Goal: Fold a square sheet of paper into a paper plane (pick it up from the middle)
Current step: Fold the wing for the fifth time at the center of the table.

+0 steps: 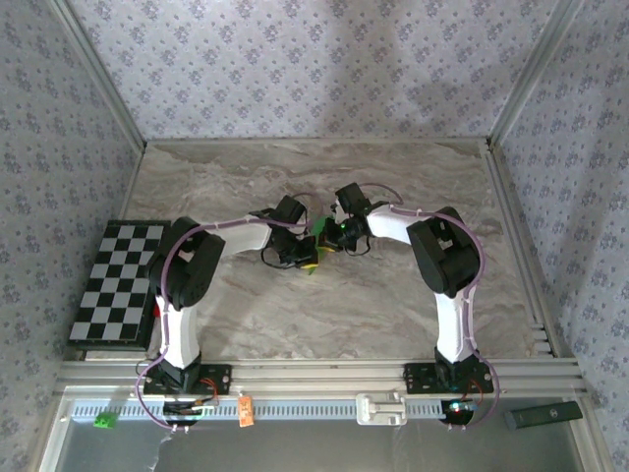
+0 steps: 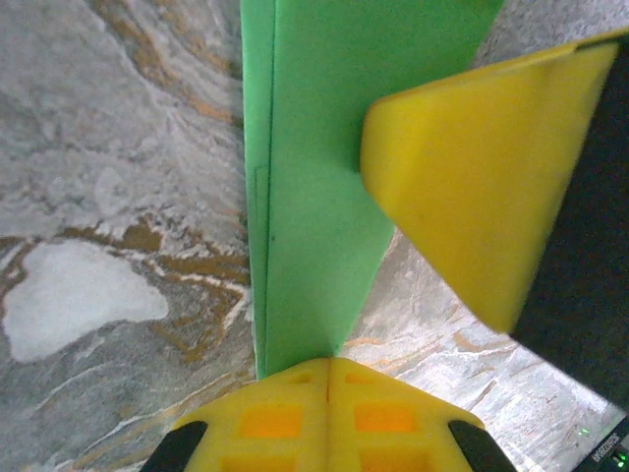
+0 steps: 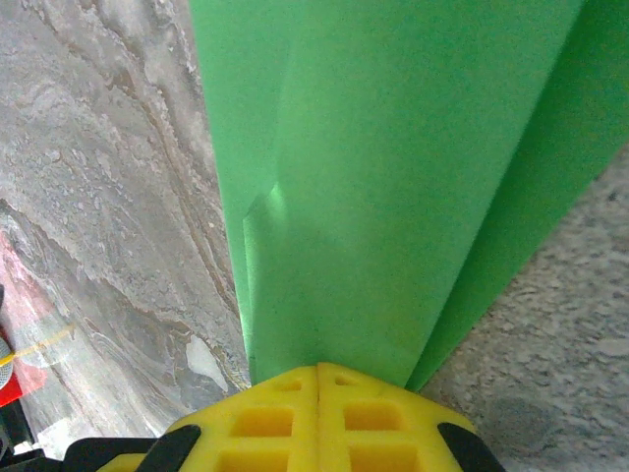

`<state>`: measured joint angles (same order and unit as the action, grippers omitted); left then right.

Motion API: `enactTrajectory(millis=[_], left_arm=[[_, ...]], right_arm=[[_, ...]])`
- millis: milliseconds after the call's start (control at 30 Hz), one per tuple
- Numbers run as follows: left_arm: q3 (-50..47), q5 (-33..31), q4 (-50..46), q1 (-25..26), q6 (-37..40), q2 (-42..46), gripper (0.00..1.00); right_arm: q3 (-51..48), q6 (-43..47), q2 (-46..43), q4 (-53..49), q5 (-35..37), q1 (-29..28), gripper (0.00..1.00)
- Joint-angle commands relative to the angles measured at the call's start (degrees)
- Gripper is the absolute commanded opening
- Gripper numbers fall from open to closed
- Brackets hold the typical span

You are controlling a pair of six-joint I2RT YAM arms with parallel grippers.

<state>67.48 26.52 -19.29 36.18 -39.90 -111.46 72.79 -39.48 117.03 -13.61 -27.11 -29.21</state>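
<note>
At table (image 1: 295, 324) centre, green paper (image 3: 393, 197) — folded, sharp-creased — pressed under left end effector (image 2: 327, 366), right end effector (image 3: 317, 372).

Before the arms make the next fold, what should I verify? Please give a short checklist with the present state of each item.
1. Left pincer shut and pressing down on the green paper: ok.
2. Right pincer shut and pressing down on the same paper: ok.
3. Paper folded in layers, edges straight: ok.
4. Paper lifted off the table: cannot tell.
5. Checkered board well apart from the paper: ok.
</note>
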Motion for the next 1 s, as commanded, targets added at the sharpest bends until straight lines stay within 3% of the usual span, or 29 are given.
enactTrajectory(millis=[0, 367, 567, 767, 967], left_arm=[[-3.51, 1.36, -8.65, 1.49, 0.93, 1.26, 0.04], [-7.58, -2.34, -13.53, 3.71, 0.82, 4.77, 0.03], [-4.84, -3.22, -15.07, 2.88, 3.99, 11.04, 0.03], [-5.64, -2.14, -4.48, -1.93, 0.12, 15.58, 0.04], [-2.99, 1.27, 6.75, -3.91, -4.99, 9.33, 0.03]], right_arm=[[-1.52, -0.96, 6.0, -4.76, 9.34, 1.26, 0.04], [-1.6, -1.59, 6.11, -4.46, 9.02, 1.11, 0.04], [-2.65, -3.8, 4.65, -2.41, 7.83, 1.03, 0.04], [-3.26, -6.52, 2.87, -0.78, 7.18, 0.32, 0.04], [-3.53, -7.7, 2.88, -0.02, 5.89, 0.12, 0.04]])
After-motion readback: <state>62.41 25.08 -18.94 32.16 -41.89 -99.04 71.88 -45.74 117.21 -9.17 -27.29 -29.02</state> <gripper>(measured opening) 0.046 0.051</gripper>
